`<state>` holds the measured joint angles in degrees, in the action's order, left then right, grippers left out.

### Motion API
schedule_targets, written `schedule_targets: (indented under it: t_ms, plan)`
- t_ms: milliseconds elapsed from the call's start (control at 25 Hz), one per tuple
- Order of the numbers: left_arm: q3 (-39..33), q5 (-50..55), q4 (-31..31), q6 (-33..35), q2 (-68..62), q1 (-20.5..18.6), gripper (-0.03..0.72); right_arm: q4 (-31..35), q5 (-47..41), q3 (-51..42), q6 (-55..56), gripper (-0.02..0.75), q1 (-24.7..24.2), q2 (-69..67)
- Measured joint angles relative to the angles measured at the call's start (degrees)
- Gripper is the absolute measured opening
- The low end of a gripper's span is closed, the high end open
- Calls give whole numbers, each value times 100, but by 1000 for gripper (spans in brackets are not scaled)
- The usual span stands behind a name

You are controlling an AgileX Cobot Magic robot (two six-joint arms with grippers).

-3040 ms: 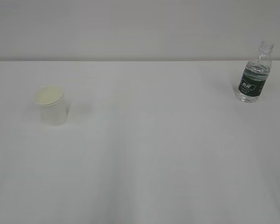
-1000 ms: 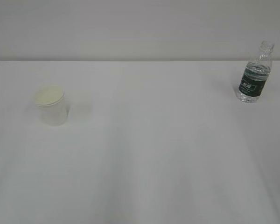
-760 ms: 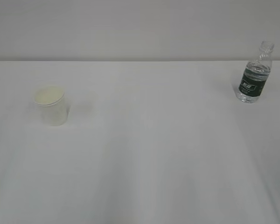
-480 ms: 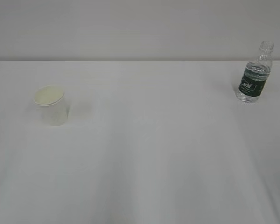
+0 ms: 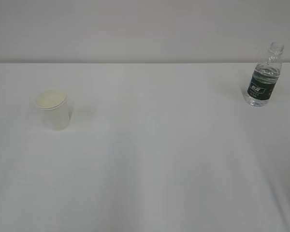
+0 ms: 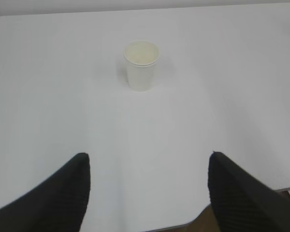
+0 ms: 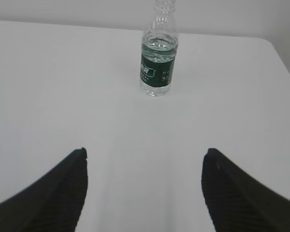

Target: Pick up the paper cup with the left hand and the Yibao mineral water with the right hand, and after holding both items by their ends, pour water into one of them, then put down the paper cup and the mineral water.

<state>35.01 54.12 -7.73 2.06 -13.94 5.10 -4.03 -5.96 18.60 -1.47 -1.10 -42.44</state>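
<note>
White table (image 5: 150,159) fills almost all of every view, with a pale wall behind it, and nothing else lies on it except the two things of the task. On the exterior view I see no arm at all, so both arms are well back from the objects.

Next in size is the Yibao mineral water (image 5: 264,76): it stands upright at the far right of the table, uncapped, the green label facing the camera. From the right wrist view the bottle (image 7: 158,53) is ahead and close to the middle line of the right hand (image 7: 144,191). Its two fingers are spread wide and hold nothing.

Then the paper cup (image 5: 53,109), upright on the left side, well apart from the bottle. In the left wrist view the cup (image 6: 141,65) is nearly centred ahead of the left hand (image 6: 149,193), which is also wide open and empty. Whether the cup has something inside I cannot tell; the inside looks only pale.

I judge the step in hand is the approach. To do it well I would bring each hand low and straight, keep the object centred between the fingers, and close softly on the cup, because thin paper may crush.
</note>
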Motion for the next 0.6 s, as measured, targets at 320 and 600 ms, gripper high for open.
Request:
schedule_targets:
  t_ms: [320, 600]
  plan:
    - [0, 0, 0, 0, 0, 0, 539, 0, 936, 0, 0, 559, 0, -997]
    - [0, 0, 0, 0, 0, 0, 539, 0, 1500, 0, 0, 559, 0, -1509]
